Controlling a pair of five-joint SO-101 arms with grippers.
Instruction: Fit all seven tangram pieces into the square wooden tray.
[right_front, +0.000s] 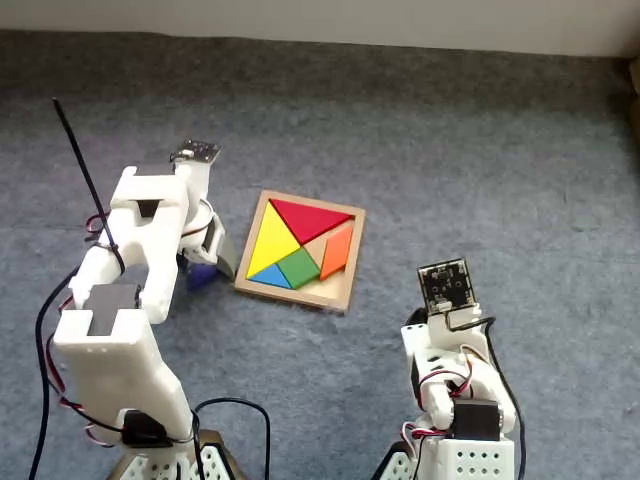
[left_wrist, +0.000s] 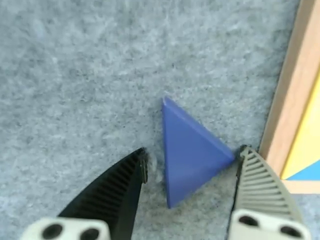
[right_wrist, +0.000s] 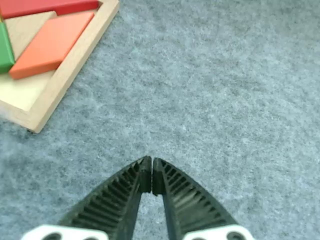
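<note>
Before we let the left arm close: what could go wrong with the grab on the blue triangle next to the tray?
1. The left gripper stands open around the dark blue triangular piece, with one finger meeting a corner, not a flat edge. The piece may twist or slip out on closing.
2. That finger is right by the square wooden tray's rim. It could catch the rim or shove the tray.

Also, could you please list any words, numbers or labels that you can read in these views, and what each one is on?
There is no readable text.
The wooden tray, the pieces in it and the blue triangle are plain.
The circuit board on one arm may carry markings, but they are too small to read.
</note>
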